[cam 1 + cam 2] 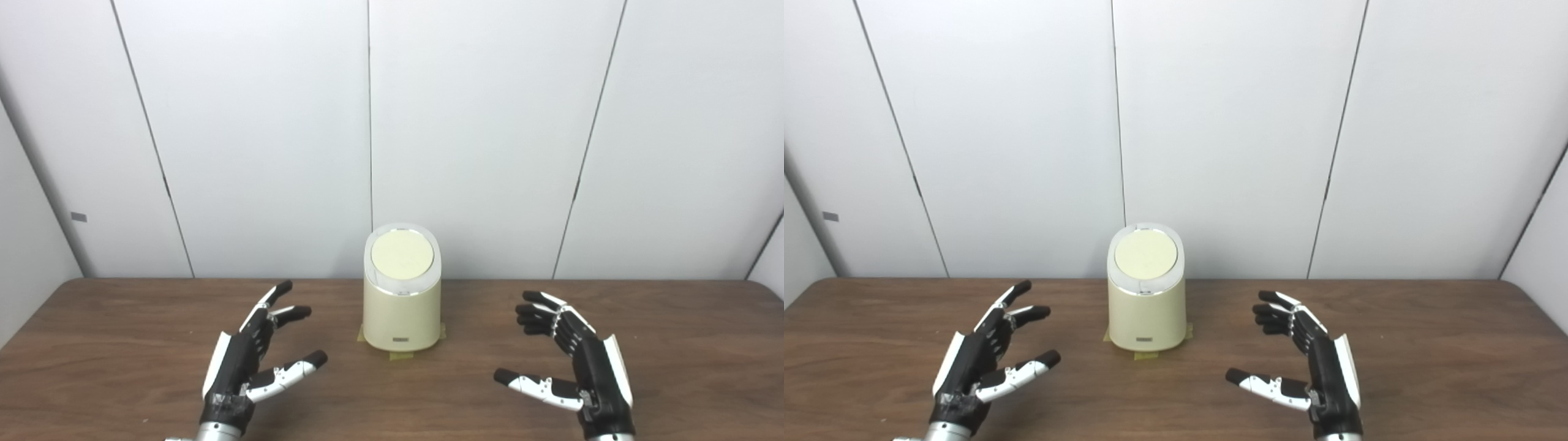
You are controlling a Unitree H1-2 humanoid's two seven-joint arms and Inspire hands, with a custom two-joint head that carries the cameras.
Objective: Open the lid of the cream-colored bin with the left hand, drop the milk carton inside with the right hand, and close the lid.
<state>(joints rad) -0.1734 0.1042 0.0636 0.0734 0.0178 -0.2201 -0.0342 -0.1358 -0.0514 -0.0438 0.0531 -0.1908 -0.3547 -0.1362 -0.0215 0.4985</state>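
A cream bin (pixel 1146 306) stands upright near the table's (pixel 1427 343) far edge, lid (pixel 1145 255) closed. The left hand (pixel 983 361) and right hand (pixel 1311 367) flank it nearer the front edge, fingers spread, holding nothing.

Both head cameras look forward and slightly down across the table (pixel 122 318) — side by side, middling near — sharing nearly everything (bin (pixel 1146 312) centred, wall panels (pixel 257 122) behind).

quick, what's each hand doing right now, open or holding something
Left hand: open, holding nothing.
Right hand: open, holding nothing.
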